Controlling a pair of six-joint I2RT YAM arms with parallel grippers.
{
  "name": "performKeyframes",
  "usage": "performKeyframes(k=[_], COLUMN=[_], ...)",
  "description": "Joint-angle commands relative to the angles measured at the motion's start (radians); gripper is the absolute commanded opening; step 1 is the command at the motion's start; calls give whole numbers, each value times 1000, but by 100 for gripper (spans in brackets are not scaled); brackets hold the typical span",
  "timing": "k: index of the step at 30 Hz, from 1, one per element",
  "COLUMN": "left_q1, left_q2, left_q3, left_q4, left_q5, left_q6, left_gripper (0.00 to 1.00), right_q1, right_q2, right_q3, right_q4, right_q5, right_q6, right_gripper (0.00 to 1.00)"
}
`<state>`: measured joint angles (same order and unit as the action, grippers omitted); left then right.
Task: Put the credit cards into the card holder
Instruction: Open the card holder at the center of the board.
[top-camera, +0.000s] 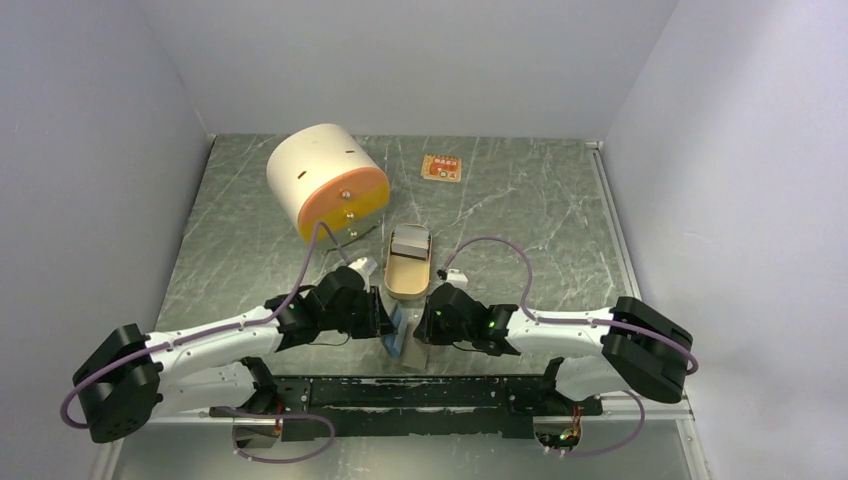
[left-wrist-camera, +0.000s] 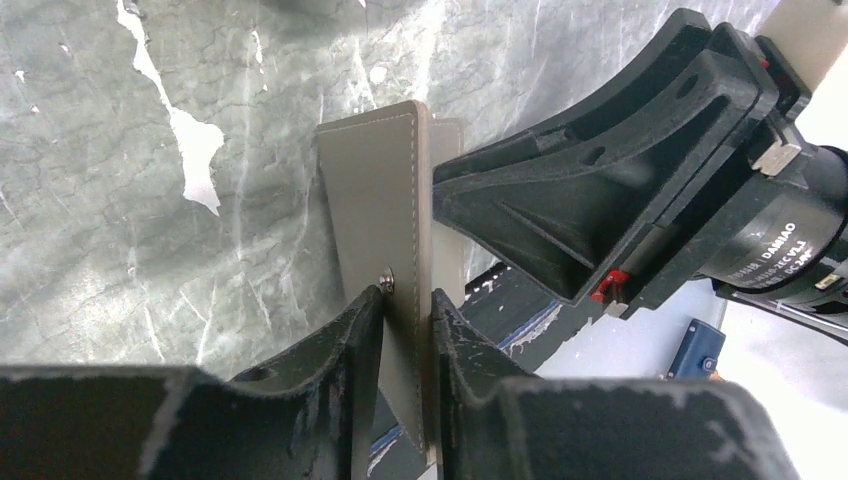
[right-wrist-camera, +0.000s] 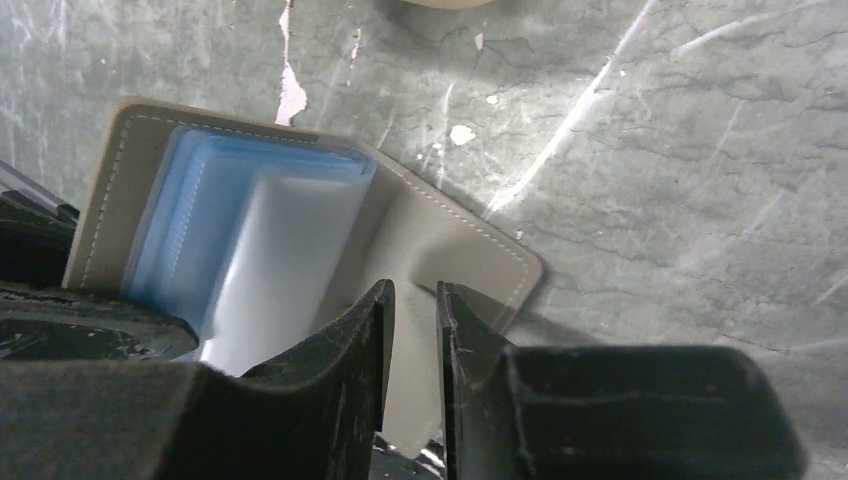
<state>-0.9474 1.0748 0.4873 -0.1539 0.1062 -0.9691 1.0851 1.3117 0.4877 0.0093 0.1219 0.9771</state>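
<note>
By the left gripper (left-wrist-camera: 407, 310) one flap of the single card holder (left-wrist-camera: 375, 200) is pinched, its long edges held upright. The other flap is straddled by the narrowly parted right gripper (right-wrist-camera: 412, 300); a firm hold cannot be told. Two credit cards are counted beyond the card holder: a greyish card (top-camera: 408, 243), seemingly inside the tan tin (top-camera: 392, 283) just behind it, and a gold-orange card (top-camera: 441, 168) well behind, nearer the right arm.
</note>
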Motion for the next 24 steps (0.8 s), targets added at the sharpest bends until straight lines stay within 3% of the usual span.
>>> performKeyframes(k=[1, 3, 6, 9, 24], left_q1=[-4, -4, -5, -4, 3], left_q2=[-28, -41, -50, -29, 1], left_q3=[-17, -25, -37, -35, -17], left_q4=[28, 31, 51, 41, 8], left_q5=[1, -3, 4, -1, -2], left_q6=[-2, -5, 0, 6, 32], left_gripper=[30, 32, 22, 20, 36], right_q1=[-12, -12, -11, -12, -14], right_q2=[16, 18, 21, 16, -20], right_q3=[-21, -24, -24, -22, 33], right_q4=[33, 38, 38, 36, 56], right_q5=[17, 15, 12, 16, -33], right_q6=[-21, -23, -24, -26, -55], right_gripper=[26, 25, 25, 25, 26])
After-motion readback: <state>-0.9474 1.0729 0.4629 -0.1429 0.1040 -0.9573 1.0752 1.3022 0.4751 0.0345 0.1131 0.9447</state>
